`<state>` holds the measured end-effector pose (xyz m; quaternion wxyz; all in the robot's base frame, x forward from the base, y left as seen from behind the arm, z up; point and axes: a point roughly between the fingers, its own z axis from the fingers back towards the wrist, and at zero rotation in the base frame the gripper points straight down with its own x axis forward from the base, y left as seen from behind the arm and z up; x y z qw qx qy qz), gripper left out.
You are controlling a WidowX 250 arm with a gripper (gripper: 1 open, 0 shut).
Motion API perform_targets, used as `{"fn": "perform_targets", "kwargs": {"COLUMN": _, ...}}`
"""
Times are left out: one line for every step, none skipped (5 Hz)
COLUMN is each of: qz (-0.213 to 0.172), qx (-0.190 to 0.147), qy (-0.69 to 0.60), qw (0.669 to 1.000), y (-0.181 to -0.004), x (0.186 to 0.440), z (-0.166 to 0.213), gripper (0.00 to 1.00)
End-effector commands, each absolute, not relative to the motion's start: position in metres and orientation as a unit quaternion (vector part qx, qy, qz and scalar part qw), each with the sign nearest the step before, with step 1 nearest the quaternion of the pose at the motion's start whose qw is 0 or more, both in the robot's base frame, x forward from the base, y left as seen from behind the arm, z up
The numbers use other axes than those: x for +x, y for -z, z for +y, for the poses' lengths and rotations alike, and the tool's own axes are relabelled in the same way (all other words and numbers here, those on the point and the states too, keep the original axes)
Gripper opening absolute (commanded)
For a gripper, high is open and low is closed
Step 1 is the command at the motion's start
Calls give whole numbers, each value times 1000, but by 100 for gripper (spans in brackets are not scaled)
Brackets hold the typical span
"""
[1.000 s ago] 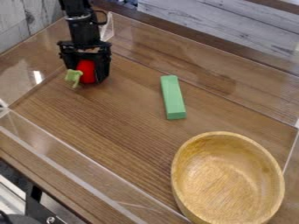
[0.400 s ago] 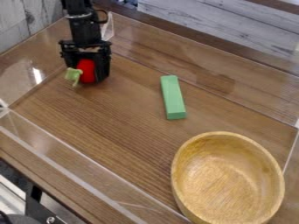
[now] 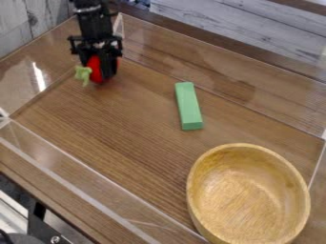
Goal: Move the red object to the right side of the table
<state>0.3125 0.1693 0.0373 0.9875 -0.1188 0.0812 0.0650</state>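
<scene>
- Nearest the camera, the round wooden bowl (image 3: 249, 194) sits at the lower right of the surface (image 3: 114, 143), unmoved.
- Mid-surface, the flat green block (image 3: 189, 105) lies where it lay a second ago, well apart from my hand.
- At the far left corner, my hand (image 3: 98, 69) has narrowed from a wide straddle to a tight pinch on the red object (image 3: 98, 70); its green stem (image 3: 83, 73) protrudes to the left.
- The red object appears marginally higher than before; whether it has cleared the surface cannot be confirmed.
- Judgement: grasp is established; transport to the right side is not yet begun.
- No brands, labels or legible writing are visible.
</scene>
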Motion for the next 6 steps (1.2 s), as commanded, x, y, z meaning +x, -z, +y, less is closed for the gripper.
{"fn": "perform_targets", "kwargs": {"qz": 31, "qx": -107, "qy": -3, "qw": 994, "y": -82, "x": 335, "z": 158, "gripper": 0}}
{"fn": "perform_targets", "kwargs": {"qz": 20, "qx": -115, "qy": -3, "qw": 993, "y": -91, "x": 346, "z": 135, "gripper": 0}}
{"fn": "perform_targets", "kwargs": {"qz": 17, "qx": -123, "qy": 7, "qw": 992, "y": -93, "x": 360, "z": 102, "gripper": 0}}
{"fn": "perform_targets", "kwargs": {"qz": 15, "qx": -123, "qy": 30, "qw": 992, "y": -106, "x": 356, "z": 75, "gripper": 0}}
{"fn": "perform_targets", "kwargs": {"qz": 11, "qx": -123, "qy": 41, "qw": 992, "y": -120, "x": 348, "z": 53, "gripper": 0}}
{"fn": "perform_targets", "kwargs": {"qz": 18, "qx": -122, "qy": 69, "qw": 990, "y": -112, "x": 350, "z": 26, "gripper": 0}}
